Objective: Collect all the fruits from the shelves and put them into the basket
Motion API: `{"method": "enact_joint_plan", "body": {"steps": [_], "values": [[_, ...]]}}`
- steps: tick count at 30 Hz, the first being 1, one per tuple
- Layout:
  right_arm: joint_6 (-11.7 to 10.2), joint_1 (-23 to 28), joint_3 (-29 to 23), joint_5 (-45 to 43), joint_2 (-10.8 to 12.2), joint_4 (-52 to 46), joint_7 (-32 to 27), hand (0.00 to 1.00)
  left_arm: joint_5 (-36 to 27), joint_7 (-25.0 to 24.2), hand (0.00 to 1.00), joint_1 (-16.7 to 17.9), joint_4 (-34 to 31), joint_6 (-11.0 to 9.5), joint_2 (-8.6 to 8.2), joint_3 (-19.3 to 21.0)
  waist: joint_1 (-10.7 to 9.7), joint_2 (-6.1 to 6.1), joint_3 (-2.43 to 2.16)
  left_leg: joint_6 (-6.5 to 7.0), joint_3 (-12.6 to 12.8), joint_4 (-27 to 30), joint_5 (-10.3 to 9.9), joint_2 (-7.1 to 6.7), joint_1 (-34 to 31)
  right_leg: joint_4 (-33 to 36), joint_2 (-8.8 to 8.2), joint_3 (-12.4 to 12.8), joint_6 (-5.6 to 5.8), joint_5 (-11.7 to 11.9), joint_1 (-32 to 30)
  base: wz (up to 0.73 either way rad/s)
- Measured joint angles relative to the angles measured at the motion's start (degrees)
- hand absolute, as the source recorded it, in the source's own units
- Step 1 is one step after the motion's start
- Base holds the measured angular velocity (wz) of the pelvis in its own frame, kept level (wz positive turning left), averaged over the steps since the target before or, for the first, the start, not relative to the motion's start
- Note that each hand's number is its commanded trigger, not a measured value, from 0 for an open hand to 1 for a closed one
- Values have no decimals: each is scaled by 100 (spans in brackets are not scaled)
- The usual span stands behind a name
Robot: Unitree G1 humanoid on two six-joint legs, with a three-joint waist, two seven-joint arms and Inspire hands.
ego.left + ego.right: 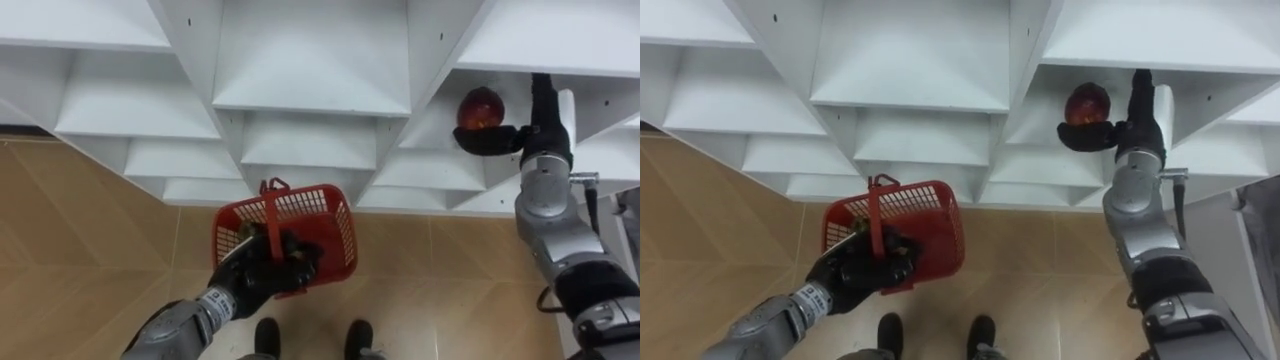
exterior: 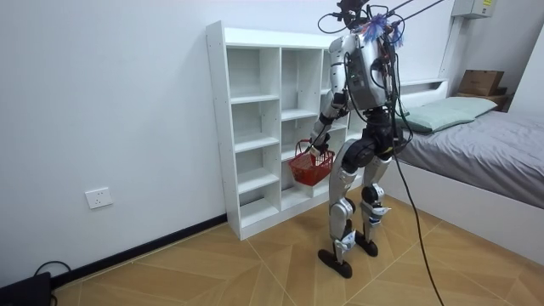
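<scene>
White closet shelves [image 1: 310,60] are spanning the upper frame. At lower centre the left hand [image 1: 262,272] is gripping the handle of the red basket [image 1: 330,225]. At upper right the right hand [image 1: 492,140] is reaching under a red fruit [image 1: 480,108] on its shelf; it is not holding the fruit. Collecting is judged unfinished.

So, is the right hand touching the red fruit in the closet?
Cannot tell. In both eye views the right hand sits directly under the red fruit with no gap showing, but it may only overlap it from this angle.
</scene>
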Motion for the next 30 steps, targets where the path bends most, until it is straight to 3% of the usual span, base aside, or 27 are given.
{"method": "enact_joint_plan", "body": {"steps": [9, 22, 30], "values": [[273, -122, 12, 658, -90, 529, 328, 0, -61, 16, 100, -107, -1, 151, 6, -130, -1, -37, 2, 15, -119, 28, 23, -46, -88, 9, -61, -106, 15, -17, -24, 7], [281, -170, 225, 656, -149, 574, 388, 0, -66, 18, 100, -170, 0, 186, 26, -335, 5, -106, 8, 15, -132, 103, 23, -42, -195, 70, -73, -114, 12, -23, -114, 0], [392, -273, 225, 654, -160, 573, 388, 0, -64, 18, 100, -178, 0, 211, 84, -403, 6, -117, 8, 15, -138, 109, 23, -42, -225, 74, -76, -123, 12, -23, -142, 0]]}}
